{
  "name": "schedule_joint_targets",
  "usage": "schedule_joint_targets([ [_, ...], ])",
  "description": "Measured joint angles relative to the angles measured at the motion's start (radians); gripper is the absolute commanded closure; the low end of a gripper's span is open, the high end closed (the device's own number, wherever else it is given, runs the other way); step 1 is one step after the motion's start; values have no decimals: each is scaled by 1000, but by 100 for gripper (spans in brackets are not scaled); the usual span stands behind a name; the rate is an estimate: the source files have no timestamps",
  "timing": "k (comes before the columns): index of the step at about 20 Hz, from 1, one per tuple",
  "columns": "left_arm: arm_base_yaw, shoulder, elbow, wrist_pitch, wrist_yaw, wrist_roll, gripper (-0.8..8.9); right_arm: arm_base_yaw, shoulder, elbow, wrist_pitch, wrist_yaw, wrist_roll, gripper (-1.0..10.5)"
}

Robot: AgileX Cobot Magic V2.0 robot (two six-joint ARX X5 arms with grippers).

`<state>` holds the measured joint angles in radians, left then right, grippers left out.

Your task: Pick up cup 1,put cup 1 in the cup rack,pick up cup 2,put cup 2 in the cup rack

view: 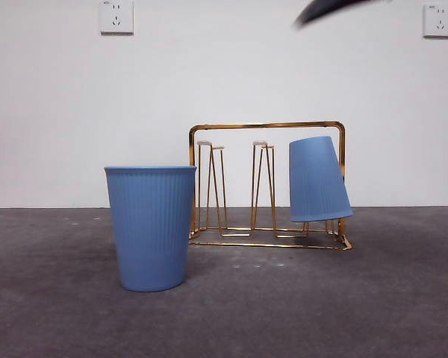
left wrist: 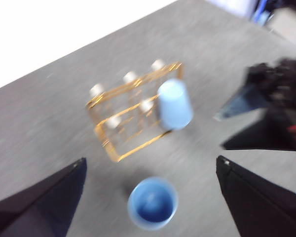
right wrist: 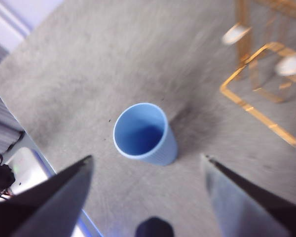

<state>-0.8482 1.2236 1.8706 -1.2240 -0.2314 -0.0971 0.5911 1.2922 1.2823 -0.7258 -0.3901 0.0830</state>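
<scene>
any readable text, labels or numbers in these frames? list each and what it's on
None readable.
Upright blue cup: plain ribbed wall, no print.
Upside-down blue cup on the cup rack: no print.
Wall sockets: only slots, no lettering visible.
Both wrist views are blurred; no text shows.

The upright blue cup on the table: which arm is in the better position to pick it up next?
Probably the right. In its wrist view the upright cup sits centred between the open right gripper jaws and looks close. The left gripper is open too, but sees it smaller. The other cup already hangs on the cup rack.
</scene>
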Motion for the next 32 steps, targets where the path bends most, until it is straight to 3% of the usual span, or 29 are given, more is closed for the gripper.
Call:
schedule_joint_targets([
  [3,0,-26,0,-72,-32,2,375,50,144,0,72,13,18,536],
  [6,0,-39,-5,-98,-48,5,375,101,269,0,134,84,38,536],
  [13,0,-53,-5,-98,-47,11,375,158,466,117,124,160,50,542],
  [16,0,-53,-5,-98,-47,11,375,161,535,175,81,177,52,639],
  [18,0,-53,-5,-98,-47,11,375,161,573,187,52,181,52,640],
  [19,0,-53,-5,-98,-47,11,375,161,587,187,41,182,52,645],
  [22,0,-53,-5,-98,-47,11,375,161,604,187,40,182,49,966],
  [26,0,-52,-5,-98,-34,11,375,161,604,188,35,172,13,959],
  [29,0,-44,-5,-61,77,11,375,161,597,192,-34,178,-19,959],
  [32,16,-40,-34,26,145,11,375,161,487,191,-95,243,-58,959],
])
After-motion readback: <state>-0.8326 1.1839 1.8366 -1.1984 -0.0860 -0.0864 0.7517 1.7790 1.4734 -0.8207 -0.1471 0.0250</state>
